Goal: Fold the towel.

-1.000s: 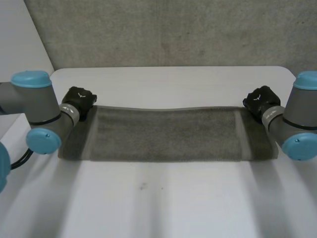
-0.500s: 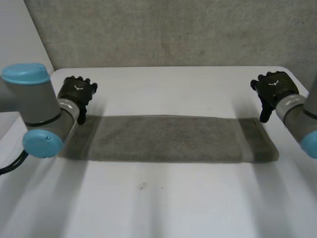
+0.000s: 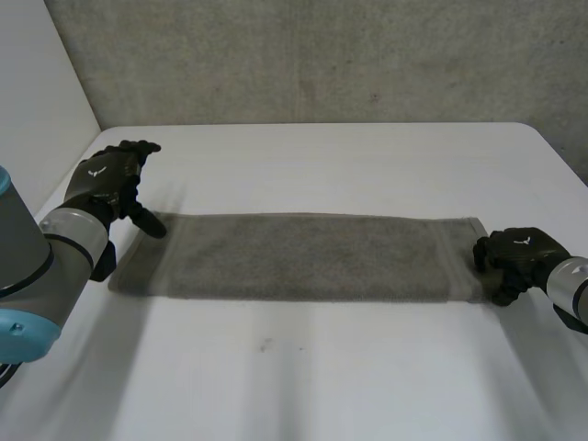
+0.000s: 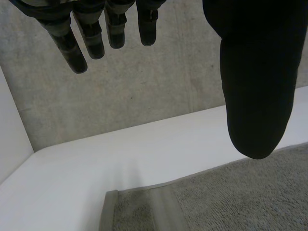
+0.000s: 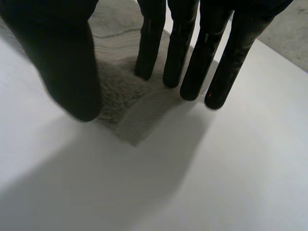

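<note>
While the towel (image 3: pixel 312 257) lies as a long flat strip across the middle of the frame on the table (image 3: pixel 303 386), you see the left hand (image 3: pixel 108 179) at center left, fingers (image 4: pixel 73 53) straight, holding nothing, above the strip's left end. At center right, the right hand (image 3: pixel 519 259) holds straight fingers (image 5: pixel 179 57) over the towel's near right corner, thumb apart, gripping nothing.

The right hand (image 3: pixel 516 264) covers the near right corner of the towel (image 3: pixel 312 255) in the head view, where the left arm (image 3: pixel 37 266) and right arm (image 3: pixel 574 285) are cut off at the edges. In the right wrist view the blurred thumb (image 5: pixel 62 57) hides part of that corner.
</note>
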You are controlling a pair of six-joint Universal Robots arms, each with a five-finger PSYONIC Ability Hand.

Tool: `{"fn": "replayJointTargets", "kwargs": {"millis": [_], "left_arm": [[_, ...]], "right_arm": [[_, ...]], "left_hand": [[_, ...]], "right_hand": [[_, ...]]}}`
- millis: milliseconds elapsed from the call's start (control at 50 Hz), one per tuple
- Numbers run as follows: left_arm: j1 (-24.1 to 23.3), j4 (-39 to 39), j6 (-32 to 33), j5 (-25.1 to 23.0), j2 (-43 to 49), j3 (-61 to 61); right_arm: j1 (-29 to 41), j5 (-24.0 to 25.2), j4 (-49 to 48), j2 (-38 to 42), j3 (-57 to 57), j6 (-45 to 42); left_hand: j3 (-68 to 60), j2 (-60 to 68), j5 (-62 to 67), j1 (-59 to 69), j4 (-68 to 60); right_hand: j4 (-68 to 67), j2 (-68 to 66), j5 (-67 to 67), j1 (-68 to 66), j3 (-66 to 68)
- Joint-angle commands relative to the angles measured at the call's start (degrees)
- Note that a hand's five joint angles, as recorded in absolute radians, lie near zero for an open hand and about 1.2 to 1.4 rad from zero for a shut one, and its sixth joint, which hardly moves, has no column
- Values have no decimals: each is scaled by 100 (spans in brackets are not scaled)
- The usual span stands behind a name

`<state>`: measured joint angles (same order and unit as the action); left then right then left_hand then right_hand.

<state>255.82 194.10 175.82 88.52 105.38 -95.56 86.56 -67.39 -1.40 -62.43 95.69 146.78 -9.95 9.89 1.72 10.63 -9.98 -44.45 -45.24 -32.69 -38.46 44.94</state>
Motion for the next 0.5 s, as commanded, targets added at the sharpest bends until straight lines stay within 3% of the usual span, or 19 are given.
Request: {"fn": "replayJointTargets", "kwargs": {"millis": [20, 60, 100, 120, 160, 200, 260, 380, 500], "left_arm": [[-67, 23, 49, 8, 17, -68], [-67, 23, 49, 8, 17, -77], [-59, 32, 49, 8, 17, -120], [-59, 32, 49, 8, 17, -120], [-59, 32, 49, 8, -9, -138], [-59, 32, 49, 16, -79, -147], [-67, 32, 49, 16, -149, -164], [-67, 32, 49, 16, -194, -208], [-67, 23, 49, 25, -211, -235]], "right_arm": [[-51, -81, -501, 301, -103, -35], [-95, -222, -519, 355, -165, -106], [-226, -964, -484, 320, -296, -464], [-227, -969, -484, 319, -297, -466], [-428, -1809, -615, 127, -332, -1156], [-551, -2039, -686, -65, -341, -1604], [-622, -2094, -774, -374, -358, -2204], [-324, -1865, -1170, -480, -464, -2145], [1545, -1392, -1994, -577, -631, -1206]], "left_hand": [[-60, 66, -117, -8, -57], [-60, 66, -117, -8, -57], [-60, 66, -117, -8, -57], [-60, 66, -117, -8, -57], [-60, 66, -117, -8, -57], [-60, 66, -117, -8, -57], [-60, 66, -117, -8, -57], [-60, 66, -117, -8, -57], [-43, 49, -133, -25, -40]], "right_hand": [[-3548, -3469, -3724, -4147, 3499], [-3555, -3476, -3731, -4154, 3506], [-3555, -3476, -3731, -4154, 3506], [-3555, -3476, -3731, -4154, 3506], [-3555, -3476, -3731, -4154, 3506], [-3555, -3476, -3731, -4154, 3506], [-3555, -3476, -3731, -4154, 3506], [-3555, -3476, -3731, -4154, 3506], [-3555, -3476, -3731, -4154, 3506]]}}
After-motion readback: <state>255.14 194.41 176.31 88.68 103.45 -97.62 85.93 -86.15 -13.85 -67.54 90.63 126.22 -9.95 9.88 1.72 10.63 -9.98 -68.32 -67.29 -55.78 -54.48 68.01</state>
